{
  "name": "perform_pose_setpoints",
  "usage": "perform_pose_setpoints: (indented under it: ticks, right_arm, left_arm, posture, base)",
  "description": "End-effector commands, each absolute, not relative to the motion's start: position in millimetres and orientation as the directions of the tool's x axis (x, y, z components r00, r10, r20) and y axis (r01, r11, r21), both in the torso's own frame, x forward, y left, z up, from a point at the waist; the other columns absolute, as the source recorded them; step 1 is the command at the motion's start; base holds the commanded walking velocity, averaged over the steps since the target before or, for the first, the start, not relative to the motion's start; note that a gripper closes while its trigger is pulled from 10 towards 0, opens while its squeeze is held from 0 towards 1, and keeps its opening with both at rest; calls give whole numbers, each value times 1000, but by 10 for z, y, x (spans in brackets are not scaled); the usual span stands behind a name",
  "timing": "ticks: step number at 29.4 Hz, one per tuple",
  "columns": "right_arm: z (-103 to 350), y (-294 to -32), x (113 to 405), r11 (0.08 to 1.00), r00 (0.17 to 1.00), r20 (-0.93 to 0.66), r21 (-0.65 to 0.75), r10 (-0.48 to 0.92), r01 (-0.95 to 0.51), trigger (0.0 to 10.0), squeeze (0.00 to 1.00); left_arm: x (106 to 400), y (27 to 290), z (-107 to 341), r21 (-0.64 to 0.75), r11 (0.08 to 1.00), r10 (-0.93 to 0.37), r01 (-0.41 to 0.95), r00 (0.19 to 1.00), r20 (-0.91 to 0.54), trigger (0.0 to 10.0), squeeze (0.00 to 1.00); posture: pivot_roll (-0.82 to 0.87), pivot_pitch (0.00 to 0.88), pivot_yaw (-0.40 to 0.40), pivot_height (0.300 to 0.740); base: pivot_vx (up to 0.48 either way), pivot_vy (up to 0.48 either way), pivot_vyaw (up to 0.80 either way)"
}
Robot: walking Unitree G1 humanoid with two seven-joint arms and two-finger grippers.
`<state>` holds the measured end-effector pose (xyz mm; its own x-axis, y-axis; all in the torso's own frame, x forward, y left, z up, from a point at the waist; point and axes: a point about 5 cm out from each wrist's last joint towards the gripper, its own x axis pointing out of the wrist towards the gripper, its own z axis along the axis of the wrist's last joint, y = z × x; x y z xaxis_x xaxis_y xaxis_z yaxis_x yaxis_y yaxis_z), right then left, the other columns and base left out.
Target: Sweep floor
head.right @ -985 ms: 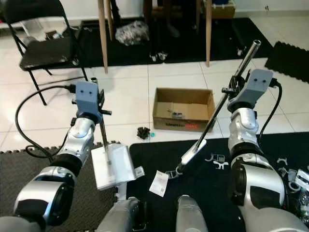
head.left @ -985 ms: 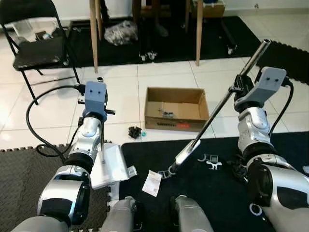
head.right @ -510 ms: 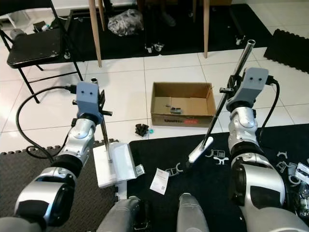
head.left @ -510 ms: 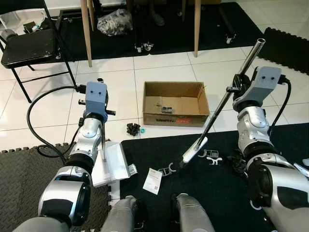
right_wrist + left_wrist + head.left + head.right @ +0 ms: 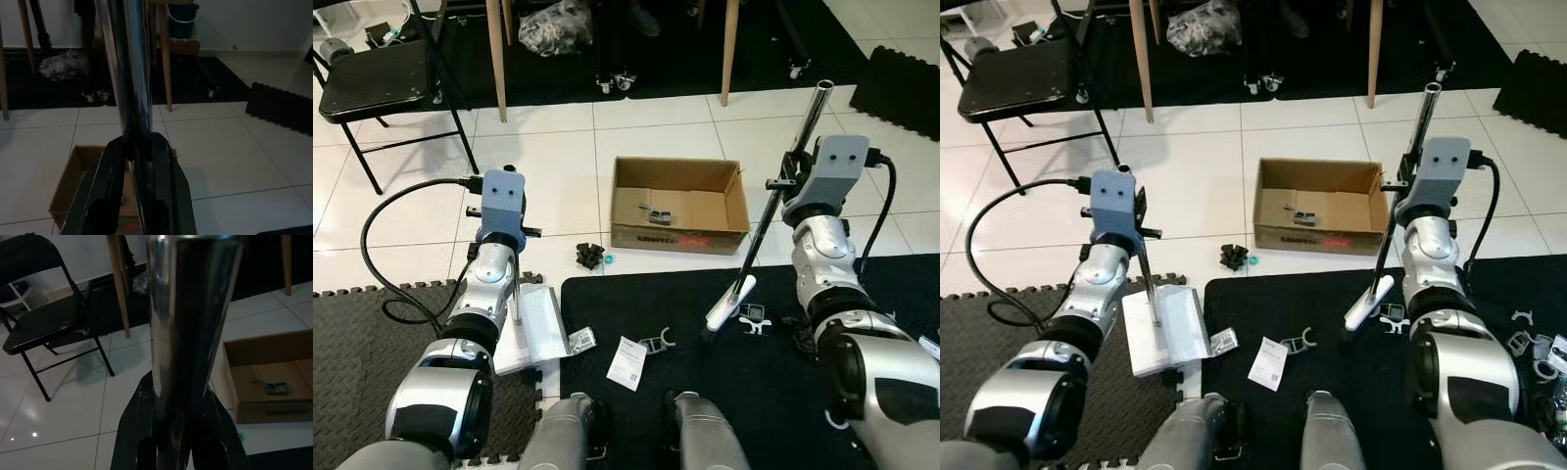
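Left eye view: right gripper (image 5: 781,183) fingers clamped on broom handle (image 5: 781,174), brush head (image 5: 728,303) near clips (image 5: 653,344), which lie on both sides of it. Left gripper (image 5: 499,231) fingers clamped on dustpan (image 5: 535,325) handle, farther left.

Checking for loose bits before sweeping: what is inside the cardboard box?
Inside the open brown cardboard box, a small dark grey object lies on its floor; the near wall hides the strip just behind it.

Box (image 5: 680,206) ahead — dustpan (image 5: 530,328) left, broom (image 5: 773,217) right.
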<state>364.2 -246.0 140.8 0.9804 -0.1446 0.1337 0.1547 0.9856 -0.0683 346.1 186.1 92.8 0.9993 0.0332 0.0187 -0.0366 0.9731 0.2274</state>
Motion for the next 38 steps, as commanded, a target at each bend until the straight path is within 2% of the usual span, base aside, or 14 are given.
perform_pose_setpoints:
  ticks: [1, 6, 17, 26, 33, 38]
  right_arm:
    - [1524, -2540, 3643, 974, 967, 190, -116, -170, 194, 10000, 0]
    - [1469, -2570, 3611, 956, 965, 178, -186, -194, 227, 10000, 0]
    - [1304, -2603, 3568, 950, 956, 99, -124, -275, 286, 10000, 0]
    - [1273, -2560, 3560, 959, 967, 99, -135, -237, 249, 10000, 0]
    - [1244, -2533, 3564, 948, 961, 85, -165, -262, 273, 10000, 0]
    - [1239, -2487, 3583, 955, 965, 76, -144, -251, 260, 10000, 0]
  left_arm:
    - [3469, 1948, 987, 268, 962, 37, -47, 998, 44, 10000, 0]
    - [3464, 1937, 989, 273, 961, 27, -39, 999, 47, 10000, 0]
    - [3441, 1904, 953, 267, 964, 1, -10, 999, 34, 10000, 0]
    - [3442, 1890, 935, 249, 968, 7, -13, 1000, 25, 10000, 0]
    - [3441, 1854, 941, 241, 971, -5, -3, 999, 31, 10000, 0]
    - [3440, 1829, 915, 193, 981, -11, 6, 1000, 22, 10000, 0]
  posture:
    - [5, 145, 59, 740]
    - [10, 158, 69, 740]
    - [21, 181, 78, 740]
    - [19, 188, 69, 740]
    - [22, 197, 70, 740]
    - [10, 198, 58, 740]
  base:
    - [0, 0, 0]
    - [0, 0, 0]
    - [0, 0, 0]
    - [0, 0, 0]
    - [0, 0, 0]
    - [0, 0, 0]
